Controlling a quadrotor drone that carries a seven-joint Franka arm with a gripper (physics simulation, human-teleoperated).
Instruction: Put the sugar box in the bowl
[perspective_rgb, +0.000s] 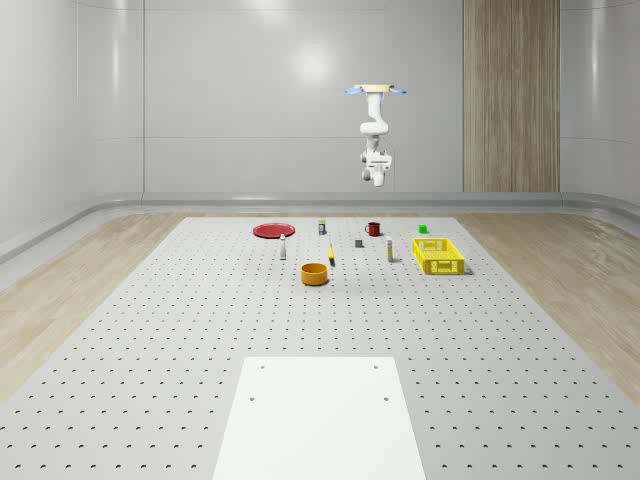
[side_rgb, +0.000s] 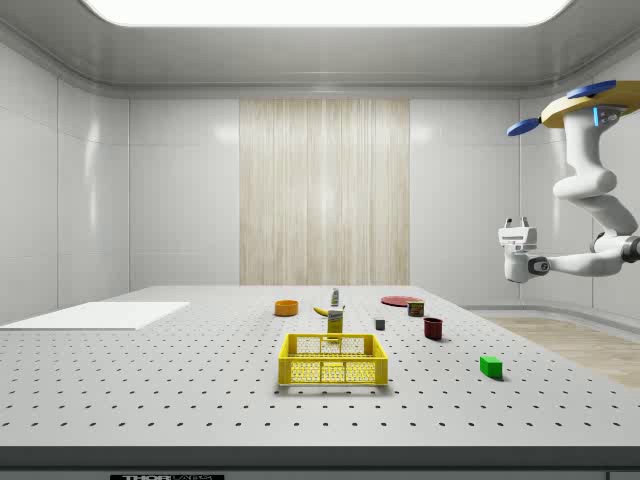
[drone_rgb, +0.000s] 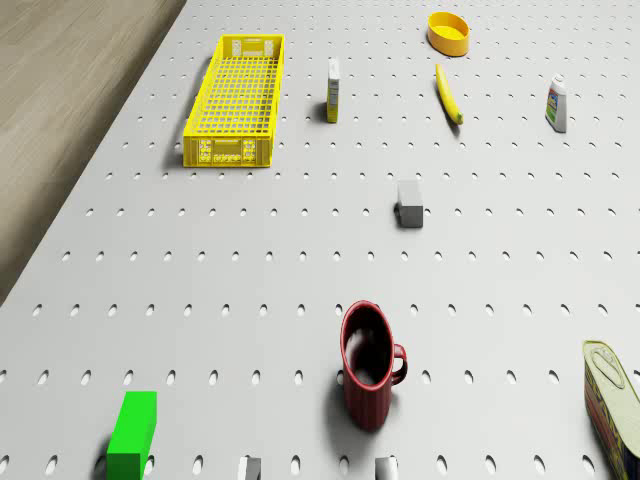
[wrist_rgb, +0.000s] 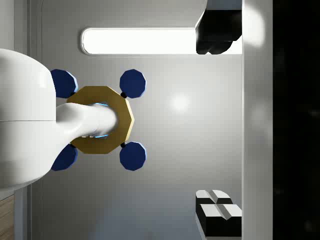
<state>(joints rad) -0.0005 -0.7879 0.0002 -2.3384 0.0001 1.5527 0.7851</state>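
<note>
Above table's far edge — arm (side_rgb: 596, 212) folded

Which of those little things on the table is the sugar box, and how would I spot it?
Start at the yellow basket near the table's edge. Beside its long side, toward the orange bowl, stands the sugar box: a small upright carton, yellow and white. Unlike the banana lying flat next to it, it stands on end and is box-shaped.
</note>
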